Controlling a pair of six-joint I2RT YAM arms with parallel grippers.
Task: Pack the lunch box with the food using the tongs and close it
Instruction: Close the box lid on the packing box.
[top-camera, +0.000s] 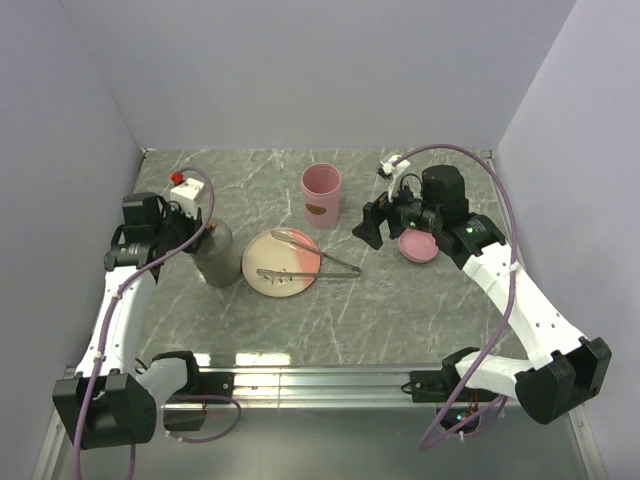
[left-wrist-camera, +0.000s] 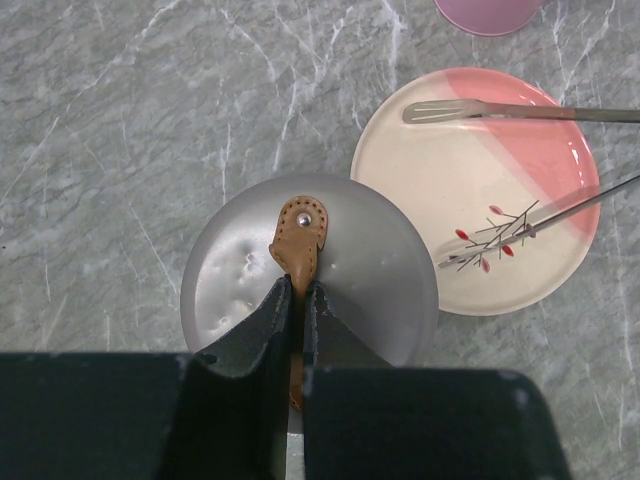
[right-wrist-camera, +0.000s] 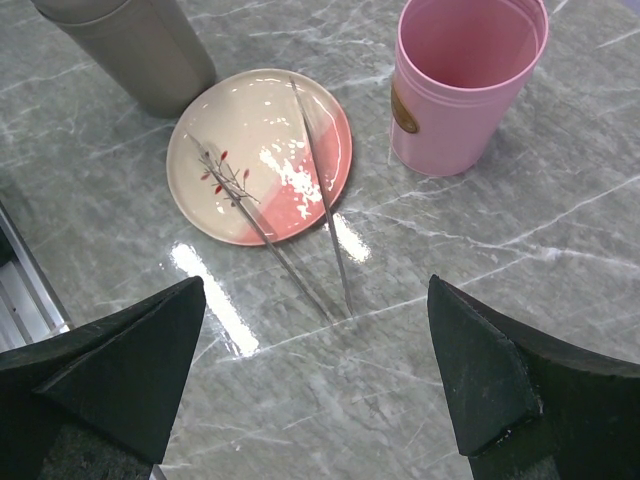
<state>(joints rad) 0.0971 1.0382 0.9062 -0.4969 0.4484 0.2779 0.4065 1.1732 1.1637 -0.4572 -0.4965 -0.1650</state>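
Grey box (top-camera: 218, 260) is stood left of plate (right-wrist-camera: 250, 110), its lid tab (left-wrist-camera: 298, 238) pinched tight in left claw (left-wrist-camera: 300, 292), prob. so lid can be seated or lifted straight. Tongs (right-wrist-camera: 320, 190) are laid w/ tips on plate, joined end on worktop (right-wrist-camera: 470, 250) to the right, easy to reach. Right claw (right-wrist-camera: 315, 330) is held wide, released, nothing gripped, near that end. No food is seen.
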